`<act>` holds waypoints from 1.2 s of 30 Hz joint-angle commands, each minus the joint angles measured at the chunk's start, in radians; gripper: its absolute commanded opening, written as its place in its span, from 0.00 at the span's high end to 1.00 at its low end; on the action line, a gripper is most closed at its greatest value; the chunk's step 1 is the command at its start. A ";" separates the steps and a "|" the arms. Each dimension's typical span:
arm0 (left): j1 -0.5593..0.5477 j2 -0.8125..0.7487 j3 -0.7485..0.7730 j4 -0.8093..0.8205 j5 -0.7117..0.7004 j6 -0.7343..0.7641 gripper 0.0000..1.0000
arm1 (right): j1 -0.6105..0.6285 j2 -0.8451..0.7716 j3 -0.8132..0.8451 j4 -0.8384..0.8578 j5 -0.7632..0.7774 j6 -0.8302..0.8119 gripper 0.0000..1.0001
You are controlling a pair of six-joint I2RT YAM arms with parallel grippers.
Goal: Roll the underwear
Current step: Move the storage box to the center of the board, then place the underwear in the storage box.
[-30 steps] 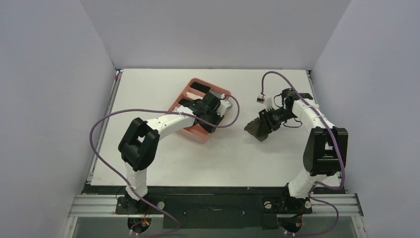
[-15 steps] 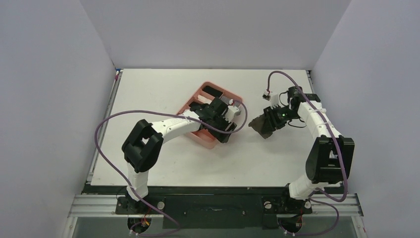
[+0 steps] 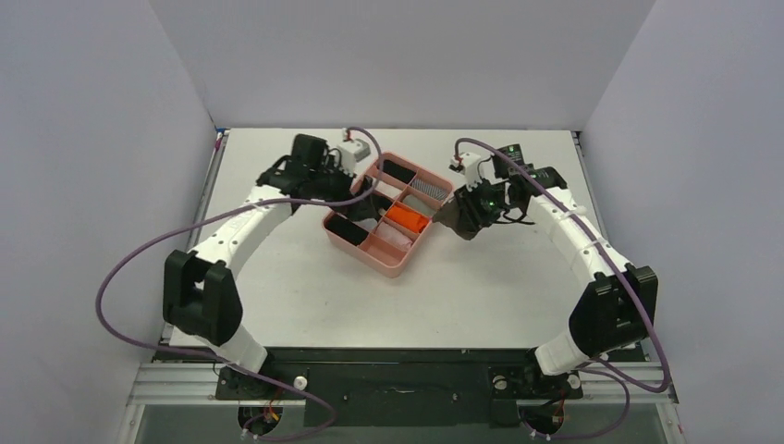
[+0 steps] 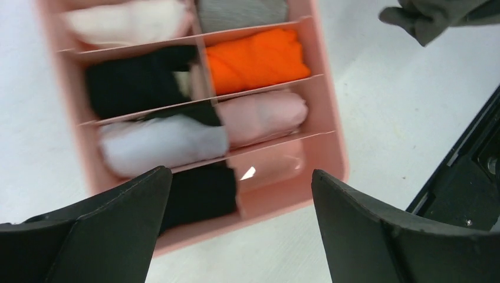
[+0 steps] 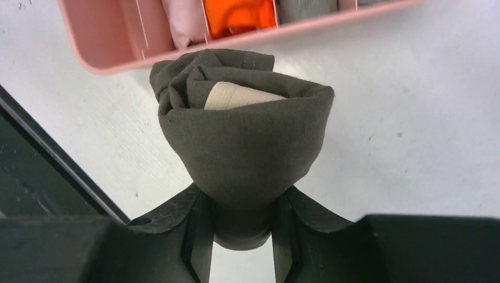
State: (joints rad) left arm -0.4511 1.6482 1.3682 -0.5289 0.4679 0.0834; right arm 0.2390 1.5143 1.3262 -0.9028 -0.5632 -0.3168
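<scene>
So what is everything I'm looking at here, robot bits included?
underwear: one, dark grey-brown with a beige band, rolled, held above the table beside the tray
tray: one, pink, divided into compartments, mid-table
orange cloth: one, orange, in a tray compartment
pink cloth: one, pale pink, in the compartment next to the orange one
white cloths: two, whitish, in tray compartments
black cloths: at least two, black, in tray compartments
grey cloth: one, grey, in a tray compartment
table: one, white
cables: two, purple, one along each arm
arms: two, white and black
left end effector: one, black, open, over the tray
right end effector: one, black, gripping the underwear
</scene>
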 commanded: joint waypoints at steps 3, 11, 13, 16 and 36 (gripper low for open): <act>0.262 -0.132 0.026 -0.111 0.151 0.084 0.12 | 0.161 0.023 0.133 0.124 0.157 0.119 1.00; 0.474 -0.190 -0.018 -0.113 0.159 0.014 0.12 | 0.380 0.187 0.273 0.124 0.343 0.173 1.00; 0.496 -0.193 -0.024 -0.110 0.166 0.009 0.12 | 0.423 0.223 0.298 0.122 0.393 0.176 1.00; 0.516 -0.198 -0.029 -0.112 0.168 0.005 0.12 | 0.482 0.261 0.331 0.113 0.477 0.172 1.00; 0.550 -0.171 -0.032 -0.100 0.210 -0.019 0.12 | 0.659 0.356 0.325 0.078 0.697 0.182 1.00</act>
State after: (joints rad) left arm 0.0929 1.4899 1.3190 -0.6472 0.6388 0.0772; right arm 0.8772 1.8626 1.6215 -0.8249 0.0780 -0.1520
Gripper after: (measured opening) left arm 0.880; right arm 0.296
